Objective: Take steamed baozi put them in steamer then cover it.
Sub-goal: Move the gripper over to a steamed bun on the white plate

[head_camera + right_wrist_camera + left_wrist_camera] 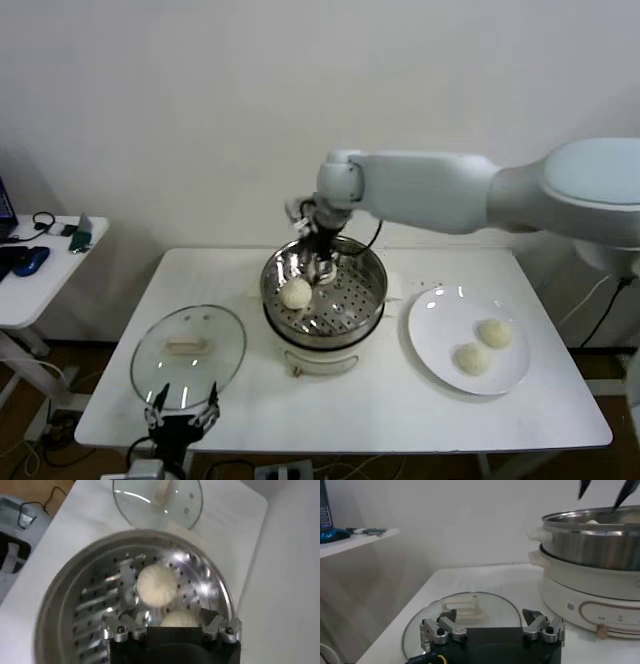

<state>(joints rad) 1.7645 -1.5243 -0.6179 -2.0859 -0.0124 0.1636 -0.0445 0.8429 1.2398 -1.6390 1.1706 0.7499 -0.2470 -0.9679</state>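
Left gripper (183, 409) idles, fingers apart, by the cover (188, 349); right gripper (322, 262), fingers spread, sets a baozi (179, 618) into the steamer (372, 269).

Four steamed baozi are counted: two on the white plate (440, 335) at the right (495, 333) (472, 358), one in the steamer (365, 300) (296, 294), and seemingly another (181, 618) beside it, largely hidden. One glass cover (188, 347) is seen.

Bare-walled lab: white table (390, 410), side desk (60, 270).
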